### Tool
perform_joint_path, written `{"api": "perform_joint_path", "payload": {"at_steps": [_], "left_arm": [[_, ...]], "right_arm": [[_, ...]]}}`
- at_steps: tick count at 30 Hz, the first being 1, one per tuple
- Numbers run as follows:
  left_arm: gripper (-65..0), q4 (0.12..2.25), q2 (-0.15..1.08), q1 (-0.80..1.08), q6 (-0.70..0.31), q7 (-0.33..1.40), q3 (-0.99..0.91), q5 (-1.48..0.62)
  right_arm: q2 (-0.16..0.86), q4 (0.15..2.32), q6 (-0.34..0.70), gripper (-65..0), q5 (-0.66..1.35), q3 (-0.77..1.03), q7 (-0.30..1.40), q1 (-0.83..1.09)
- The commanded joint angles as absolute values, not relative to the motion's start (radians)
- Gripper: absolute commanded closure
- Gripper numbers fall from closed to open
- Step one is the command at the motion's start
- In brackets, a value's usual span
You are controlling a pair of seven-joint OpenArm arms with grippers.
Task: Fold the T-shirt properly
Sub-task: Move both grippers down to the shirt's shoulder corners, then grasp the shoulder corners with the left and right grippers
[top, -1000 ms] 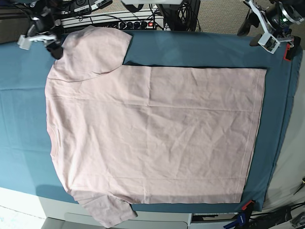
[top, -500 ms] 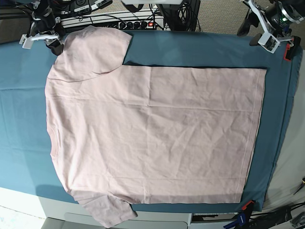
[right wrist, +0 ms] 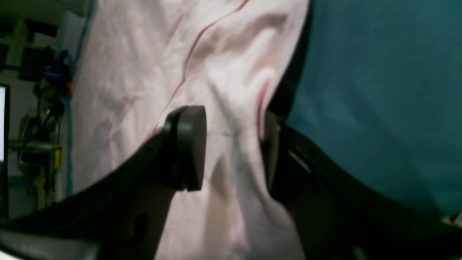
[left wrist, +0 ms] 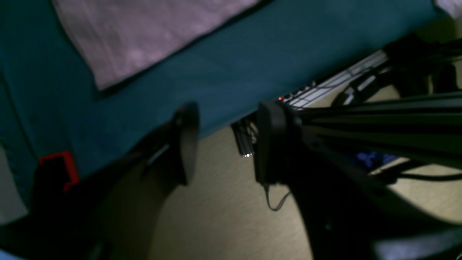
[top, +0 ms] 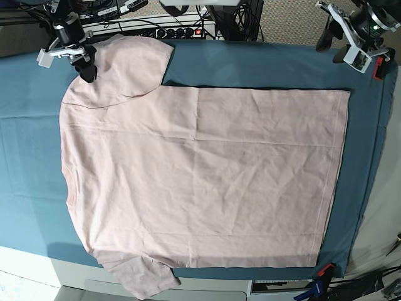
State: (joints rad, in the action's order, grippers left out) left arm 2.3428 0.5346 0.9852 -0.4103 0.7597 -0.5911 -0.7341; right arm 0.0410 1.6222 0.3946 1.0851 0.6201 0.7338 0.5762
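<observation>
The right gripper [top: 80,63] sits at ten o'clock in the base view, its dark rounded jaws parted, straddling the edge of the upper sleeve; in the right wrist view one pad [right wrist: 189,144] lies over the cloth, the other is half hidden behind a raised fold, and whether they pinch it cannot be told. A second ago this gripper hung further out toward nine o'clock, off the sleeve's edge; it has slid inward onto it.

The T-shirt [top: 200,182] is pale pink, soft cotton, finely creased, plain side up, spread flat on the teal cloth sheet [top: 250,63]. Its long axis runs across the table: collar and shoulders toward nine o'clock, straight hem toward three. One sleeve rounds up toward eleven o'clock, the other hangs over the table edge near seven. It has not shifted.

The left gripper [top: 351,47] hovers at two o'clock beyond the hem corner, jaws apart and holding nothing, over the sheet's edge and the floor [left wrist: 223,224]. It has barely moved.
</observation>
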Motion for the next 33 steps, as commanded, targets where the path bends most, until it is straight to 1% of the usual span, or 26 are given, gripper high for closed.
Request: {"api": "perform_joint_path", "payload": {"at_steps": [1, 3, 4, 5, 6, 7, 8, 10, 13, 15, 17, 19, 24, 27, 30, 33], "left_arm": [[-27.7, 2.356, 0.543, 0.994, -0.397, 0.745, -0.598, -0.736], [-27.7, 2.356, 0.543, 0.994, -0.377, 0.745, -0.598, -0.735], [-27.7, 2.356, 0.543, 0.991, -0.375, 0.745, -0.598, -0.728], [-27.7, 2.356, 0.543, 0.987, -0.363, 0.746, -0.598, -0.717], [-27.7, 2.356, 0.542, 0.979, -0.347, 0.748, -0.598, -0.706], [-27.7, 2.356, 0.540, 0.967, -0.326, 0.748, -0.598, -0.691], [-27.7, 2.356, 0.535, 0.951, -0.308, 0.748, -0.598, -0.683], [-27.5, 2.330, 0.523, 0.908, -0.284, 0.749, -0.598, -0.685], [-27.5, 2.173, 0.509, 0.817, -0.284, 0.754, -0.598, -0.743], [-27.5, 2.050, 0.507, 0.744, -0.296, 0.773, -0.598, -0.805], [-27.4, 1.941, 0.508, 0.669, -0.337, 0.809, -0.598, -0.866], [-27.4, 1.860, 0.510, 0.601, -0.354, 0.834, -0.598, -0.907], [-27.4, 1.785, 0.510, 0.484, -0.355, 0.848, -0.598, -0.936], [-27.4, 1.744, 0.510, 0.431, -0.328, 0.850, -0.598, -0.935], [-27.4, 1.655, 0.510, 0.377, -0.310, 0.860, -0.598, -0.943], [-27.4, 1.556, 0.511, 0.331, -0.312, 0.888, -0.598, -0.989]], "right_arm": [[0.036, 1.608, 0.362, -25.5, 1.006, 0.604, 0.864, 0.593], [0.036, 1.608, 0.379, -25.1, 1.006, 0.604, 0.873, 0.593], [0.036, 1.608, 0.382, -22.0, 1.005, 0.604, 0.878, 0.593], [0.036, 1.608, 0.389, -16.7, 1.005, 0.604, 0.883, 0.595], [0.037, 1.608, 0.402, -9.7, 1.005, 0.604, 0.886, 0.596], [0.037, 1.608, 0.416, -1.2, 1.005, 0.604, 0.890, 0.596], [0.039, 1.608, 0.416, 0.0, 1.005, 0.603, 0.894, 0.599], [0.044, 1.608, 0.416, 0.0, 1.002, 0.603, 0.895, 0.599], [0.053, 1.608, 0.416, 0.0, 1.002, 0.603, 0.894, 0.599], [0.061, 1.608, 0.416, 0.0, 1.002, 0.603, 0.894, 0.598], [0.070, 1.608, 0.416, 0.0, 1.002, 0.603, 0.894, 0.599], [0.079, 1.608, 0.416, 0.0, 1.002, 0.603, 0.894, 0.598], [0.083, 1.608, 0.416, 0.0, 1.002, 0.603, 0.894, 0.598], [0.083, 1.608, 0.416, 0.0, 1.002, 0.603, 0.894, 0.598], [0.083, 1.608, 0.416, 0.0, 1.002, 0.603, 0.894, 0.598], [0.083, 1.608, 0.416, 0.0, 1.002, 0.603, 0.894, 0.598]]}}
